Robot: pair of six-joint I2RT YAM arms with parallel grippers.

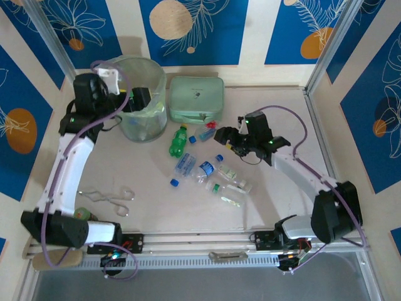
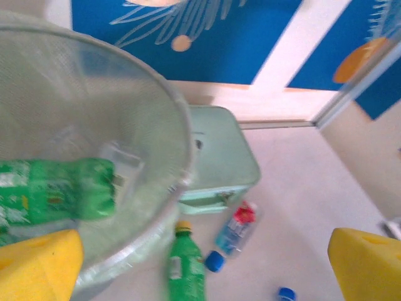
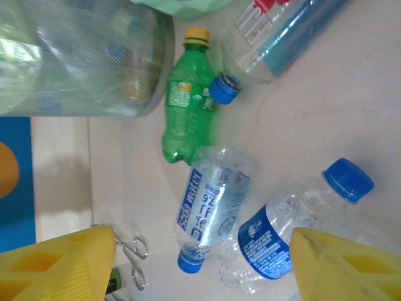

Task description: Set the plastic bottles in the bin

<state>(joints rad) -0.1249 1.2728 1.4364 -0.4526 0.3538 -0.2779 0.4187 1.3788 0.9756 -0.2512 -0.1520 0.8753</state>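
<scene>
At the far left, the left fingers (image 2: 44, 266) stand spread wide above the bin (image 1: 145, 130), and a green bottle (image 2: 59, 191) shows inside it, gripped by nothing; an arm drawn away low from here could clip the rim and tip the light bin. Toward the middle, another green bottle (image 1: 178, 141) and several clear bottles (image 1: 203, 170) lie crowded on the tabletop (image 1: 144, 182). The right fingers (image 3: 56, 266) hover spread over them, empty, and closing there might catch two at once or send a round, slick one rolling off.

Left arm (image 1: 66, 164), right arm (image 1: 302, 174): white, black joints (image 1: 335, 212), purple cables (image 1: 47, 204), yellow jaws.
</scene>
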